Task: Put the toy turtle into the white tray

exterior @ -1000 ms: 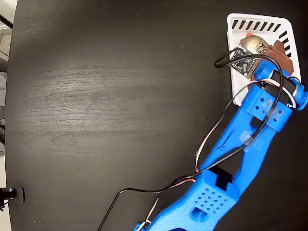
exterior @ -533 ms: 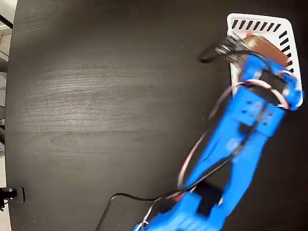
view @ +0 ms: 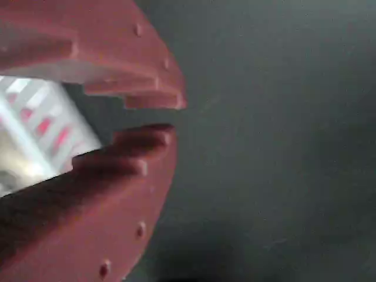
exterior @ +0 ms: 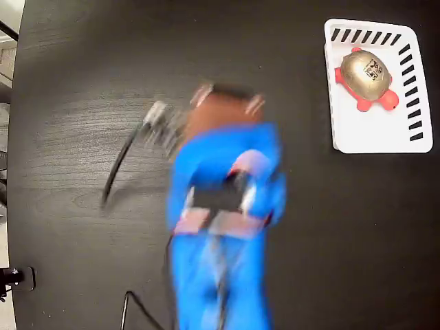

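Uncovered since a second ago, the toy turtle (exterior: 367, 77) now lies alone inside the white tray (exterior: 377, 137) at the counter's (exterior: 82, 82) upper right in the fixed view, while the blue arm (exterior: 221, 227) has swung away to the middle of the counter and shows as a blur. Its pincer (view: 163, 116) holds nothing; in the wrist view the toothed red-brown jaws stand slightly parted, with the tray (view: 41, 135) blurred behind them.
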Tool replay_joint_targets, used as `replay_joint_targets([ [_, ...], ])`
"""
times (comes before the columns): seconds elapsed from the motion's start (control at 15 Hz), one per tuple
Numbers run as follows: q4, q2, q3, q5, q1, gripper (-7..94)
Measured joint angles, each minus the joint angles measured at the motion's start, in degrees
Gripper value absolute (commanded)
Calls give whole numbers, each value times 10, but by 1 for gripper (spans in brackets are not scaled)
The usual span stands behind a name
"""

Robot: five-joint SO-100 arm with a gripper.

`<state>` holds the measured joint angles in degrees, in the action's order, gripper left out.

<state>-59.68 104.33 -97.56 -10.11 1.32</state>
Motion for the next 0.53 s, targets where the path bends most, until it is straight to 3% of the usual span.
replay_joint_targets([
  [0.2,20,228,-241,18,50,0],
  [0.53,14,513,-524,28,33,0],
])
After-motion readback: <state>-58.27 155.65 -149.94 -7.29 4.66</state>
